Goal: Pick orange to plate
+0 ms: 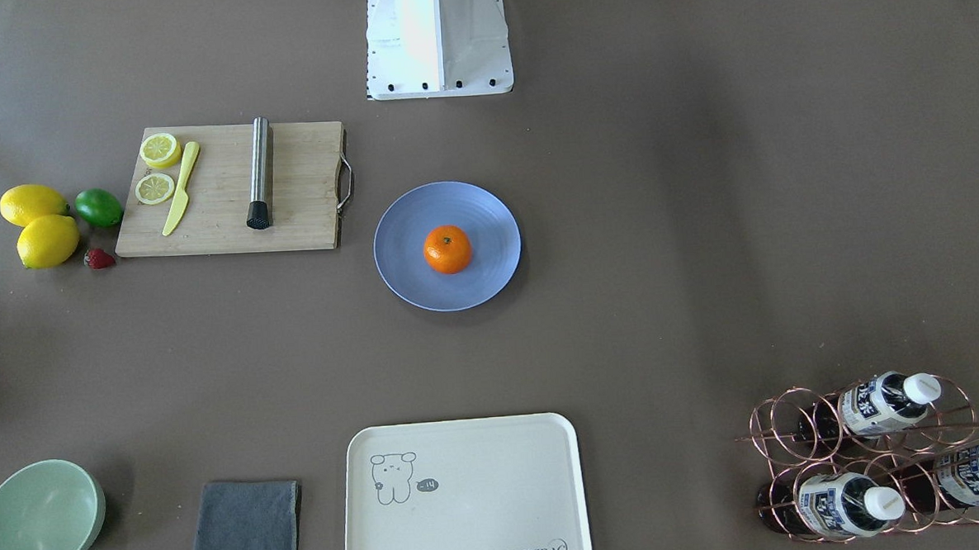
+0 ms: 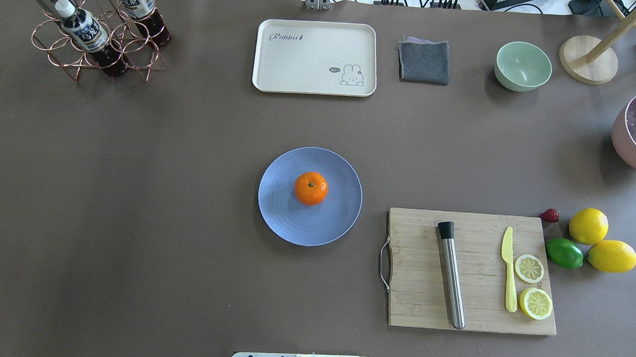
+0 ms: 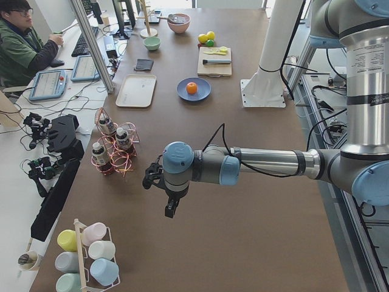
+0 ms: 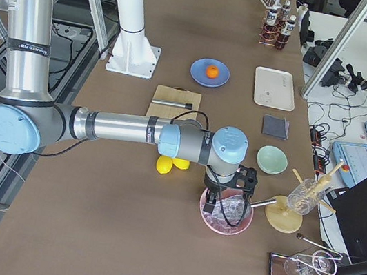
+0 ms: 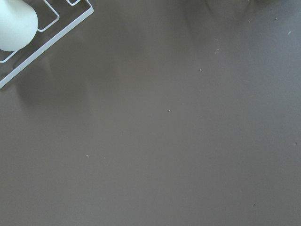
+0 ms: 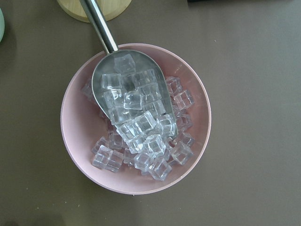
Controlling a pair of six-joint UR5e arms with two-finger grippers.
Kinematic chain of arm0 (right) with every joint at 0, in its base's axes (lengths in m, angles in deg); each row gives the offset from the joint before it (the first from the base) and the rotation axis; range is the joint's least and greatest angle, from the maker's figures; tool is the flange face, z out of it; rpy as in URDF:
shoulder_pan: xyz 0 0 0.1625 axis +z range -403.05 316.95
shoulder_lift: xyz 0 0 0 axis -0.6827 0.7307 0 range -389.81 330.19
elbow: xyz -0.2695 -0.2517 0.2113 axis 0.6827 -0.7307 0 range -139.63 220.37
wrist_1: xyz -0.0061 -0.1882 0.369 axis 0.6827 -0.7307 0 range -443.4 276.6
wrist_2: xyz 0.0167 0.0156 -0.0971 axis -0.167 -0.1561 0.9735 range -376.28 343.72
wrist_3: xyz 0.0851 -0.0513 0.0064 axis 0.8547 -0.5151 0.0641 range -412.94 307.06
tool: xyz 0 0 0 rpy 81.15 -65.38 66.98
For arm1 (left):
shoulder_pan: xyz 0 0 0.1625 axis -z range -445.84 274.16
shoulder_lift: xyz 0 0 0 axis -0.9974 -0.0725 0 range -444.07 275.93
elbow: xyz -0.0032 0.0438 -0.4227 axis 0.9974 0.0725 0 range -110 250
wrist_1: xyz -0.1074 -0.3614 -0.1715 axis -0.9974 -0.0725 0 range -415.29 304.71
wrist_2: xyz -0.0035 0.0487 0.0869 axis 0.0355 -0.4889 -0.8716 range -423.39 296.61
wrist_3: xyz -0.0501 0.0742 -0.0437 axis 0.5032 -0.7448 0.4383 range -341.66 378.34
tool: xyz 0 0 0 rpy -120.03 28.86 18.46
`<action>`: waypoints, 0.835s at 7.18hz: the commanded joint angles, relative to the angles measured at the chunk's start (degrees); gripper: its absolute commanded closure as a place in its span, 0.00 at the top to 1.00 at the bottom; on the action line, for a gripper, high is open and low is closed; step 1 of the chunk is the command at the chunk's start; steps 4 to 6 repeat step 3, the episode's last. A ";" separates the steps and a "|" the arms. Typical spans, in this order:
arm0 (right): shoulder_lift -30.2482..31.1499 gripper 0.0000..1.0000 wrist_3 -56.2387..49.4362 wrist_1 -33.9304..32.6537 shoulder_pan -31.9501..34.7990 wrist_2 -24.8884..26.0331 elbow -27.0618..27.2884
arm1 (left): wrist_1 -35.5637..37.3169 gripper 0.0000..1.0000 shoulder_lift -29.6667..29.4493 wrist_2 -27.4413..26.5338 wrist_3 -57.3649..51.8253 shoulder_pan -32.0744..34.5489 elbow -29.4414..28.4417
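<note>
Brown table (image 2: 136,165), blue plate (image 2: 294,220) at its middle, orange (image 2: 311,188) resting on it.
The arms stretch toward opposite table ends: the left gripper (image 3: 170,207) hangs over bare tabletop, the right gripper (image 4: 224,198) over a pink bowl (image 6: 75,141) of ice. How wide either stands, I cannot tell. The orange sits near the plate's centre.
</note>
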 commanded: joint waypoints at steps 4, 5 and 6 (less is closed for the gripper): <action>0.61 1.00 0.00 0.00 0.00 -0.09 0.42 | -0.14 0.98 -0.13 0.03 0.00 0.00 -0.24; 0.61 1.00 0.00 0.00 0.00 -0.09 0.42 | -0.14 0.98 -0.13 0.03 0.00 0.00 -0.24; 0.61 1.00 0.00 0.00 0.00 -0.09 0.42 | -0.14 0.98 -0.13 0.03 0.00 0.00 -0.24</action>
